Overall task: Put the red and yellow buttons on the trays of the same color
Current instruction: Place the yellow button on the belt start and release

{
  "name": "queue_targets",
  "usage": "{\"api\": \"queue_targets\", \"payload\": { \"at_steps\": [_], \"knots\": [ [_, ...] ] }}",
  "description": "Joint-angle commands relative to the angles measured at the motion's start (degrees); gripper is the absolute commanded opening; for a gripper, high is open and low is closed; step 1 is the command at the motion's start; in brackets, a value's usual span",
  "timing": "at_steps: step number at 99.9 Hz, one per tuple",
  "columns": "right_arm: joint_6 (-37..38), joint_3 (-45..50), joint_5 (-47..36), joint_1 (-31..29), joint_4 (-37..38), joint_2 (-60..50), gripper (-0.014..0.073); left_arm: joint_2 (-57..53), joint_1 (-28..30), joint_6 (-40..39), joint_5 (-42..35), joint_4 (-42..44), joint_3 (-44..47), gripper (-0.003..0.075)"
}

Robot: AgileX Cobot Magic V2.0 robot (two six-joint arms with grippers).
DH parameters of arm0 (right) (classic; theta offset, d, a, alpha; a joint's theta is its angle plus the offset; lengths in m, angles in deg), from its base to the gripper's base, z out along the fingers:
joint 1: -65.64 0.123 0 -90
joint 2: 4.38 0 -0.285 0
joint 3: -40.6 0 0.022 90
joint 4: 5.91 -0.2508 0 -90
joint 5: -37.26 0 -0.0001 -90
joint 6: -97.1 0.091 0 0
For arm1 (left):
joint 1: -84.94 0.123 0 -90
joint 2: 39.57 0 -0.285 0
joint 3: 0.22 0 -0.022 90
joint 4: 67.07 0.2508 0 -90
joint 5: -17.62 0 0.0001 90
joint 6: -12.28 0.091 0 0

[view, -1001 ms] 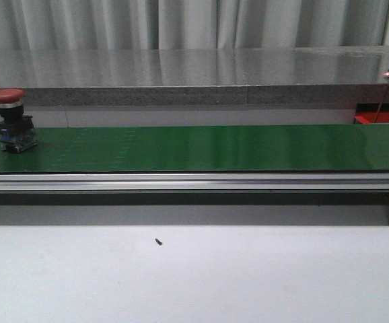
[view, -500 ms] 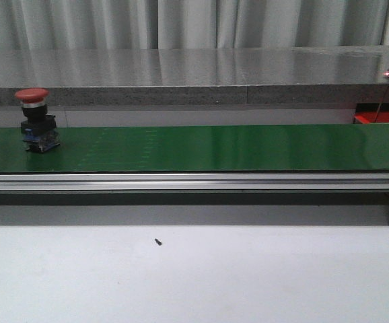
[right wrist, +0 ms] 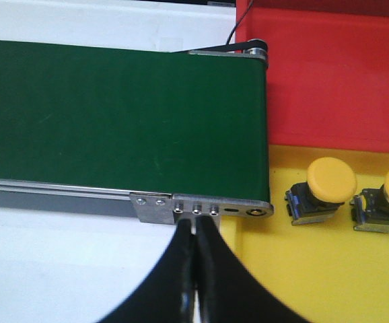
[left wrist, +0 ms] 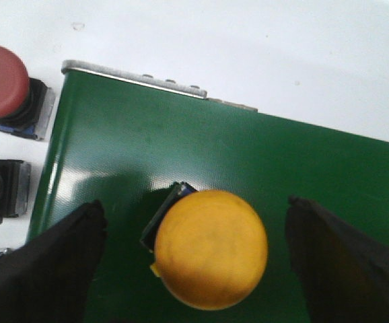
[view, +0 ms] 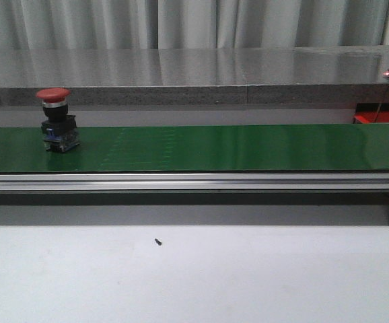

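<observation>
A red button (view: 57, 120) on a dark base stands upright on the green belt (view: 235, 148) at its left part in the front view. No gripper shows there. In the left wrist view a yellow button (left wrist: 210, 249) stands on the belt's end between my left gripper's (left wrist: 194, 259) open fingers, apart from both. Two more red buttons (left wrist: 6, 87) sit on the white table beside the belt end. My right gripper (right wrist: 196, 232) is shut and empty by the belt's other end. A yellow tray (right wrist: 329, 269) there holds two yellow buttons (right wrist: 326, 188); a red tray (right wrist: 336, 81) lies beside it.
The belt's aluminium rail (view: 181, 182) runs along its near side, with a metal bracket (right wrist: 201, 207) at the right wrist end. A small dark speck (view: 158, 241) lies on the white table in front. A grey ledge (view: 194, 74) runs behind the belt.
The red button has travelled to the right along the belt, from the far left edge to a little further in.
</observation>
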Motion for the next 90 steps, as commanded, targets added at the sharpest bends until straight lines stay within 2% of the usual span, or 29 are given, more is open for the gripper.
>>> {"api": "queue_targets", "payload": {
  "at_steps": [1,6,13,20,36,49,68,90],
  "knots": [
    [-0.1,-1.5,-3.9,0.0,-0.1,-0.6,-0.007,-5.8,-0.6,0.5,-2.1,-1.6,-1.4,0.0566],
    [-0.1,-1.5,-3.8,0.0,-0.2,-0.6,-0.007,-7.6,-0.7,0.6,-1.8,-1.7,-1.3,0.0554],
    [-0.1,-1.5,-2.7,0.0,-0.5,-0.6,-0.007,-10.6,-1.2,1.5,-0.8,-1.7,-0.8,0.0487],
    [-0.1,-1.5,-1.8,0.0,-0.5,-0.6,-0.007,-13.9,-2.7,2.9,-0.2,-1.7,0.5,0.0356],
    [-0.1,-1.5,-0.1,0.0,-0.5,-0.6,-0.007,-21.4,-7.8,3.4,-1.0,-1.2,5.4,-0.0024],
    [-0.1,-1.5,0.2,0.0,-0.5,-0.6,-0.007,-27.2,-10.7,3.6,-1.0,0.1,10.4,-0.002],
    [-0.1,-3.0,3.6,0.3,-0.6,-0.1,-0.007,-36.3,-11.0,3.6,-1.9,1.8,19.0,-0.002],
    [-1.5,-10.0,7.2,5.7,-0.6,4.9,-0.007,-47.7,-11.0,3.6,-8.0,2.0,32.0,-0.002]
  ]
}}
